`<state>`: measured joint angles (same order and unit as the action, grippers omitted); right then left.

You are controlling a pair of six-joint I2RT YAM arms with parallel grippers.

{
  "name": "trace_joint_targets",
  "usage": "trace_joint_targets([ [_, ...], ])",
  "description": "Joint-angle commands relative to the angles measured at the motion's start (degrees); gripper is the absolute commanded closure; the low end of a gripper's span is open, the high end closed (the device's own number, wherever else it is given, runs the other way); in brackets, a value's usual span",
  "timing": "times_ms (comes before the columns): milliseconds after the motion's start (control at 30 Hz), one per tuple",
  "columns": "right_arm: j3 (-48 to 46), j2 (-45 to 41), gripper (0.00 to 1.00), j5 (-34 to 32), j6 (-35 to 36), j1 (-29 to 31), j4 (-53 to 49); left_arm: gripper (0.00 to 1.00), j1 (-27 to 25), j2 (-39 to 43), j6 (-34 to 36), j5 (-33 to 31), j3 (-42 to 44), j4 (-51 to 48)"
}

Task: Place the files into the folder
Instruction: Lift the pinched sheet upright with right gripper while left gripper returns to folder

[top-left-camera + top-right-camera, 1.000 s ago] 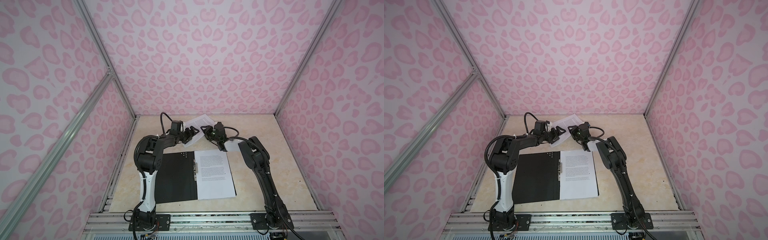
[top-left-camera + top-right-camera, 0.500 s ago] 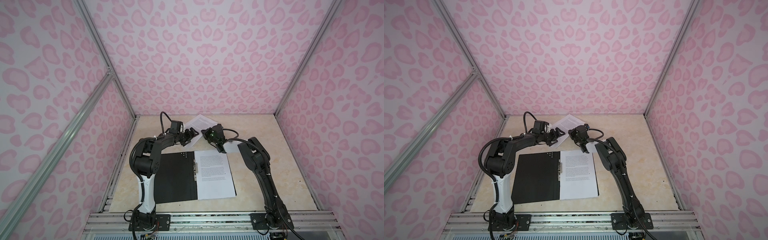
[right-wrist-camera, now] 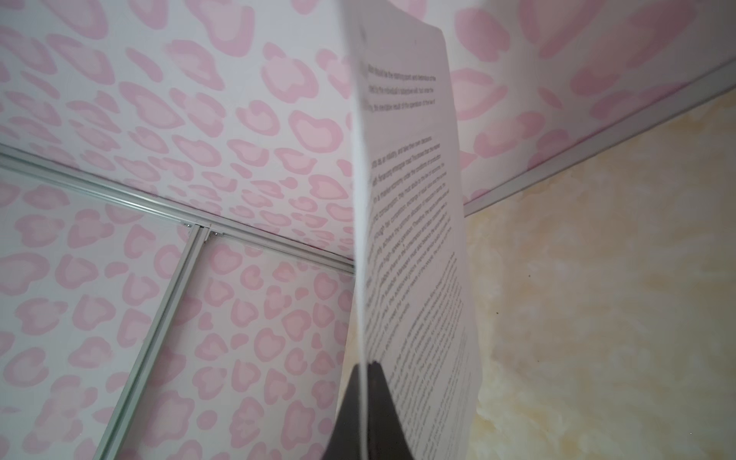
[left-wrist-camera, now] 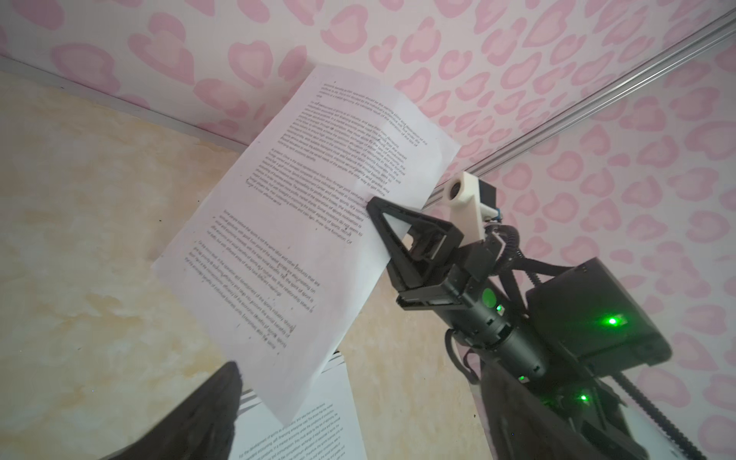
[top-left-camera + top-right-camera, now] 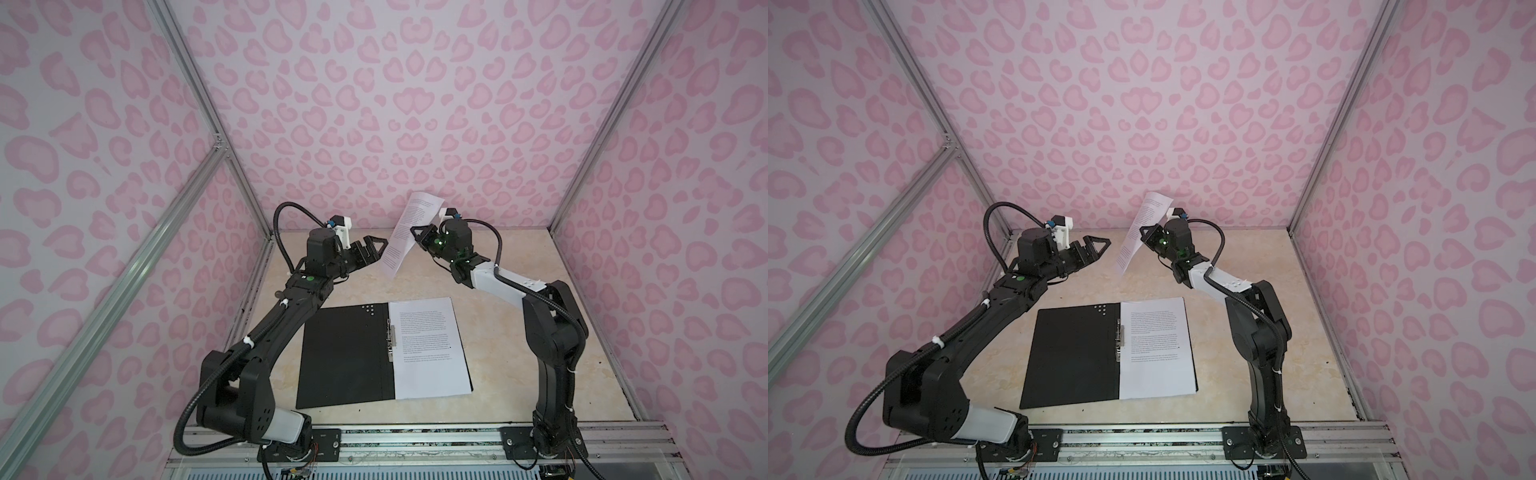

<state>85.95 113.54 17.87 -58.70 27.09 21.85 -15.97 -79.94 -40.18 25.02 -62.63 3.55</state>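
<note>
The folder lies open on the table, black inside up, with a printed white sheet on its right half beside the metal spine clip. At the back, my right gripper is shut on one edge of another sheet, which hangs tilted in the air. My left gripper stands open just left of that sheet, apart from it. The table under it is bare.
Pink patterned walls with aluminium posts close in the beige table on three sides. A metal rail with both arm bases runs along the front edge.
My right gripper has shut on the sheet at the back and raised it off the table. My left gripper stays open beside it.
</note>
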Motion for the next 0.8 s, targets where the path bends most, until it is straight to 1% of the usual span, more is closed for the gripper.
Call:
trace_joint_targets([
  [0,-2.4,-4.4,1.0,0.7,8.8,0.7,-8.5,0.04,-0.3,7.4,1.4,-2.4,5.1,2.6],
  [133,-4.0,-10.4,1.0,2.0,13.6,1.1,-15.3,0.03,-1.0,18.1,2.0,-5.2,13.3,2.7],
  [267,-4.4,-15.2,1.0,5.8,17.5,1.4,-22.6,0.02,-1.6,26.4,2.9,-9.2,21.2,1.2],
  [433,-7.8,-22.4,1.0,7.7,21.9,2.7,-29.7,0.02,-1.8,31.9,4.0,-9.7,28.8,-0.8],
  [533,-11.9,-27.0,1.0,11.3,20.6,3.1,-30.1,0.02,-1.9,34.6,4.3,-10.7,32.8,-0.6],
  [600,-13.1,-29.8,1.0,12.4,21.1,4.1,-32.1,0.02,-2.0,36.0,5.0,-11.5,34.8,-0.4],
  [667,-13.5,-32.5,1.0,11.7,22.8,6.2,-35.0,0.02,-2.1,37.0,5.7,-12.1,36.4,-0.1],
  [733,-13.9,-35.3,1.0,8.9,25.3,10.1,-38.0,0.02,-2.1,38.1,5.1,-13.0,38.1,0.5],
  [767,-14.2,-36.4,1.0,8.0,26.3,11.9,-39.3,0.01,-2.1,38.5,5.4,-12.5,37.8,0.1],
])
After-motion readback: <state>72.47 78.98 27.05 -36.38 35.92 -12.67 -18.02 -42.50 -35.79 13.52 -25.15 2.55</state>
